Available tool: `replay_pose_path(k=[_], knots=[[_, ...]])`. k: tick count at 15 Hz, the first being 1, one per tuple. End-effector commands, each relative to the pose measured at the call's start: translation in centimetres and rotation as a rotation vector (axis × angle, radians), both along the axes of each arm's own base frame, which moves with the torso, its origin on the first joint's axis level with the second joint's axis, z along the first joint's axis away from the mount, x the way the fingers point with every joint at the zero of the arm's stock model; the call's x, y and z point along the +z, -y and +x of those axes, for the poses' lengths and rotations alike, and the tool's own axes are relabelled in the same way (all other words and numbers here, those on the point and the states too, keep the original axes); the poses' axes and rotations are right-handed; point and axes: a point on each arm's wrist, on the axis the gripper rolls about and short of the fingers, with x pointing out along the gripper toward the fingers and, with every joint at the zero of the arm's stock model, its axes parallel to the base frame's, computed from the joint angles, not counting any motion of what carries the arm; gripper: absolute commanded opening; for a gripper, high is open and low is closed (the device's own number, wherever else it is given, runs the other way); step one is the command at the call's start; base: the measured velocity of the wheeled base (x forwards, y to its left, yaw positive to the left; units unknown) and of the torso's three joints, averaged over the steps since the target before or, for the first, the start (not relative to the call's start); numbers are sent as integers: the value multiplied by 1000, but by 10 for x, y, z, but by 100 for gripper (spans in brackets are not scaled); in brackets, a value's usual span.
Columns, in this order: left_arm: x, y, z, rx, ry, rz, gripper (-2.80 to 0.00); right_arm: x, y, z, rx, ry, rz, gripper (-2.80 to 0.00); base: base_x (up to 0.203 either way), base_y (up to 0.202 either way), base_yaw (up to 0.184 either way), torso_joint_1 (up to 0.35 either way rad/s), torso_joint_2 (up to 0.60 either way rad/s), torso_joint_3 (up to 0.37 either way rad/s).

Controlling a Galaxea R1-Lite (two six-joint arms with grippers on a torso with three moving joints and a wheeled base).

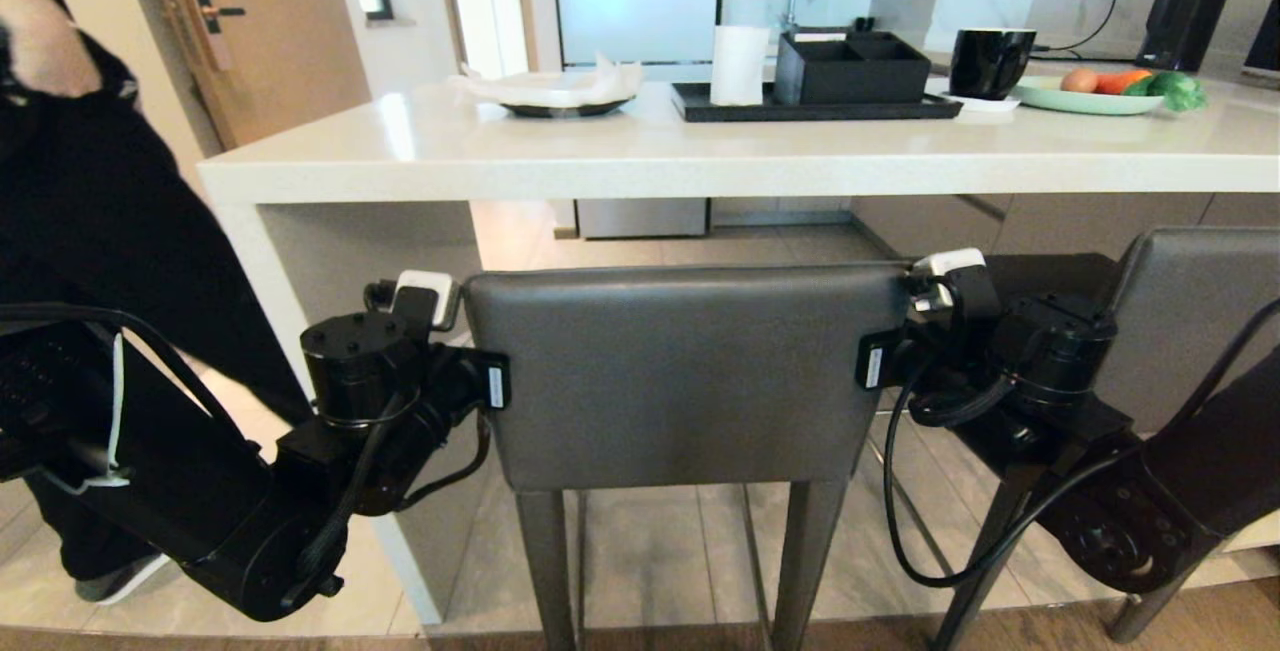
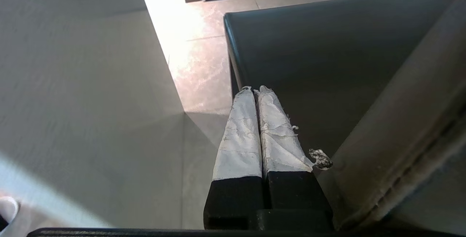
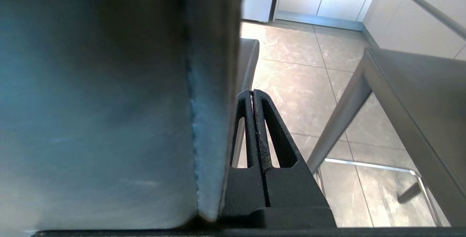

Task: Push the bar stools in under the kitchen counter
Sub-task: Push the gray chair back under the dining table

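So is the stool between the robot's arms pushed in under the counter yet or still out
Still out. The stool's backrest stands on the near side of the counter edge. Both shut grippers, left and right, flank the backrest.

One bar stool point(image 1: 680, 381) stands before the kitchen counter point(image 1: 700, 156), a second stool point(image 1: 1190, 321) apparently beside it, right.

Daylight enters from the far windows at 12 o'clock, leaving pale glare on the kitchen counter point(image 1: 640, 151) and a bright patch on the floor tiles point(image 2: 189, 47). The stool backrest point(image 1: 685, 371) faces the head camera in soft shade. At 9 o'clock a person point(image 1: 90, 191) is blurred. Straight edges bow toward the frame borders. In the right wrist view the near backrest point(image 3: 109, 102) is out of focus, tinted blue.
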Motion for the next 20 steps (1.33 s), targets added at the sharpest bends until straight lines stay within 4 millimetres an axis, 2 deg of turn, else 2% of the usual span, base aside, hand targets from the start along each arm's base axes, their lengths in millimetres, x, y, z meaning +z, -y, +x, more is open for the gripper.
replay_pose_path(k=[1, 7, 13, 15, 18, 20], knots=[[2, 1, -1, -4, 9, -5, -280, 1, 0, -1, 0, 5, 0, -280, 184, 0, 3, 2, 6, 0], [2, 1, -3, -2, 12, -5, -280, 2, 1, -6, -1, 4, 1, -280, 182, 0, 1, 1, 4, 4], [7, -8, -14, 6, 10, -4, -280, 9, 6, -12, -9, 15, 9, -280, 14, 0, 1, 2, 0, 1], [6, -23, -19, 44, -3, 4, -280, 15, 21, -14, -47, 27, 17, -280, 0, 0, 0, 0, 0, 0], [7, -56, -33, 99, -28, 0, -280, 16, 59, -21, -137, 14, 30, -280, 0, 0, 0, 0, 0, 0], [14, -64, -45, 79, -15, -19, -280, 20, 74, -30, -140, 16, 44, -280, 0, 0, 0, 0, 0, 0]])
